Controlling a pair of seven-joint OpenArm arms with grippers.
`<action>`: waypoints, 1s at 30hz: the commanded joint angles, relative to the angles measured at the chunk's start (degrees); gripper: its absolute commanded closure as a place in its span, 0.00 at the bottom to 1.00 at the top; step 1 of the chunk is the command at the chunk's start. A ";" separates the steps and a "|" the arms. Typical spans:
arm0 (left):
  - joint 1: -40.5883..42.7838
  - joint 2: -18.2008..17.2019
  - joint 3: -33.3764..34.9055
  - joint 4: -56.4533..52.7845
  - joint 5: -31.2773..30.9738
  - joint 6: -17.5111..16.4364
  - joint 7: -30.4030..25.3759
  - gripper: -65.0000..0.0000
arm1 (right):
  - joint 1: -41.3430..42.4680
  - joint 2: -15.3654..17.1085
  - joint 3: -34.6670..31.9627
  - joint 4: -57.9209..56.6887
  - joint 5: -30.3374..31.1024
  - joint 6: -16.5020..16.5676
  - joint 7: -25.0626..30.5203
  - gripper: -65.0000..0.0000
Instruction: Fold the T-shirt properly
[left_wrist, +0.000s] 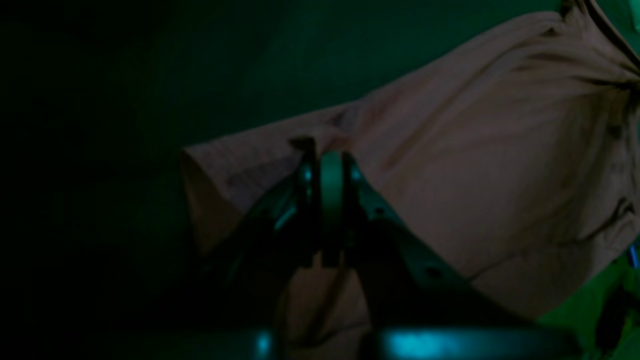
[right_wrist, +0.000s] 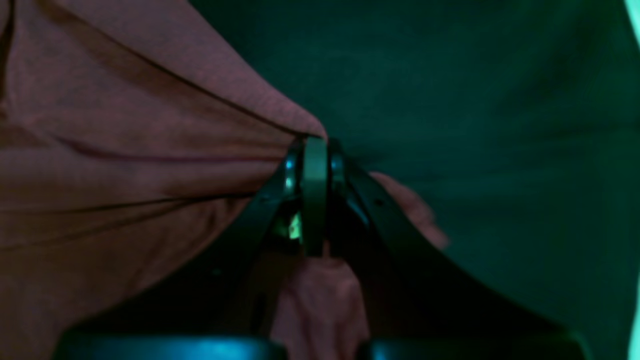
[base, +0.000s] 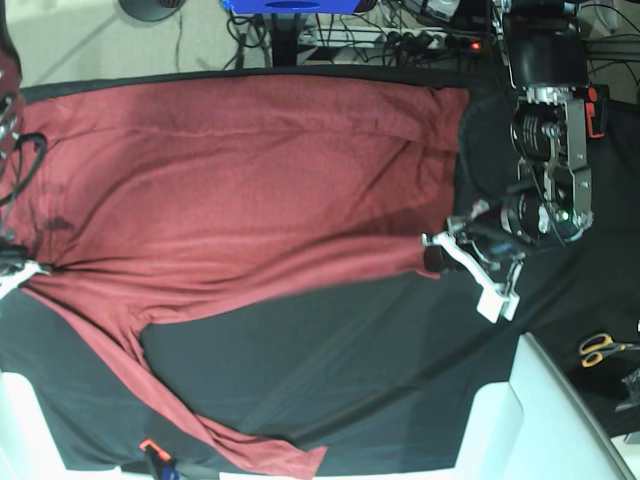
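Note:
The brick-red T-shirt (base: 230, 170) lies spread across the black table cloth (base: 330, 360), with one long sleeve (base: 240, 440) trailing toward the near edge. My left gripper (base: 433, 258) is shut on the shirt's edge at the right; in the left wrist view its closed jaws (left_wrist: 330, 162) pinch the fabric (left_wrist: 475, 165). My right gripper (base: 18, 272) is at the far left edge, mostly cut off. In the right wrist view the right gripper (right_wrist: 314, 145) is shut on a bunched fold of the shirt (right_wrist: 100, 150), which is pulled taut with creases.
Scissors (base: 598, 347) lie on the cloth at the right. A white bin (base: 520, 420) stands at the near right corner and a white object (base: 20, 420) at the near left. Cables and a power strip (base: 420, 38) lie beyond the far edge.

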 joint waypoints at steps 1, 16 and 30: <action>-0.39 -0.74 -0.26 1.09 -0.70 0.08 -0.77 1.00 | 1.05 1.16 0.12 2.19 0.40 -0.10 -0.07 1.00; 3.39 -2.32 -0.26 4.52 -1.14 0.08 -0.68 1.00 | -3.17 1.16 0.48 3.42 0.58 0.17 -2.53 1.00; 7.26 -4.26 -0.18 4.69 -1.14 0.08 -0.68 1.00 | -7.74 -0.78 0.65 9.84 0.66 0.17 -4.99 1.00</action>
